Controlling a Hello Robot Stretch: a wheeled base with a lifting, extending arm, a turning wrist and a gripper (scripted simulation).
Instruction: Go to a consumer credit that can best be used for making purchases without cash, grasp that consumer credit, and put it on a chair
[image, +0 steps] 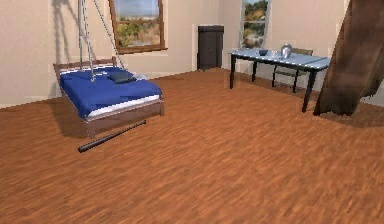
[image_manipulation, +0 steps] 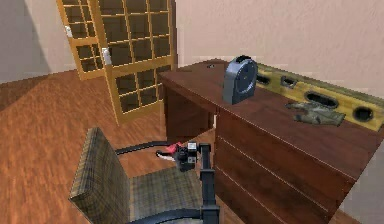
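Note:
My gripper (image_manipulation: 174, 154) reaches from the dark arm (image_manipulation: 206, 192) toward the arm side view's left, between a chair and a wooden desk. A small red thing (image_manipulation: 162, 155) hangs at its far end, clear of the floor, so the gripper holds it; its shape is too small to name as a card. The chair (image_manipulation: 112, 186) with plaid seat and back and dark armrests stands at the lower left, its seat just below and left of the gripper. A second chair (image: 292, 66) stands behind a blue-topped table in the forward view.
The wooden desk (image_manipulation: 290, 145) carries a dark round object (image_manipulation: 240, 80) and a greenish lump (image_manipulation: 316, 110). Wooden paned doors (image_manipulation: 125, 50) stand behind. Ahead lie a blue bed (image: 105, 92), a dark cabinet (image: 210, 47), the table (image: 305, 62), a brown curtain (image: 352, 60) and open wood floor.

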